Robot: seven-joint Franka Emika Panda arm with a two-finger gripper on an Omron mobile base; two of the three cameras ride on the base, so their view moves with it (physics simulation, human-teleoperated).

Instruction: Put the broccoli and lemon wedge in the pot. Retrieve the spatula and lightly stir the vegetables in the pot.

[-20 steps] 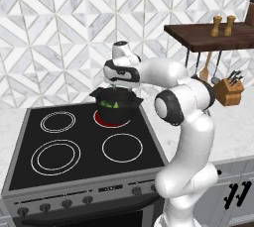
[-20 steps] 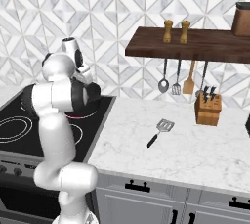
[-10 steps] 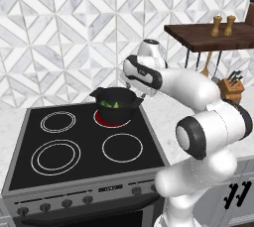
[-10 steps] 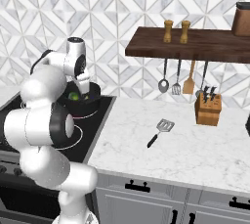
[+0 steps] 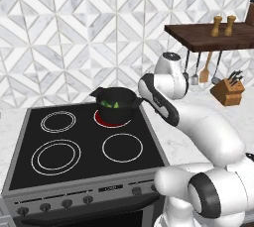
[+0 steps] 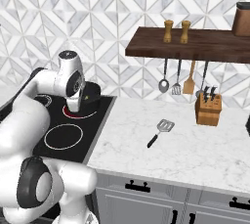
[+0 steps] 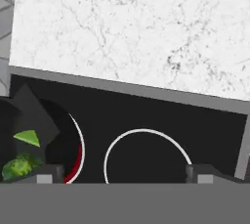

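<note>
Counter [image 6: 195,145] of white veined marble runs right of one black stovetop [image 5: 84,141], which carries four ringed burners; the back-right burner glows red. Behind both rises a wall of grey-and-white geometric tile. One dark wooden shelf [image 6: 195,44] hangs on that wall, holding two brown shakers, with four utensils hung from its underside and one knife block [image 6: 208,110] on the marble below.

One pot [image 5: 117,103], black, sits on the glowing burner. Inside it lie two pieces: the broccoli [image 7: 19,165], lumpy green, and a yellow-green lemon wedge [image 7: 28,137] just beside it. One spatula [image 6: 161,131] lies flat on the marble, well apart from the stove, slotted head toward the wall and dark handle toward the counter's front edge.

One gripper [image 7: 122,171], fingers spread wide and holding nothing, hovers over the stove's right side, beside the pot.
</note>
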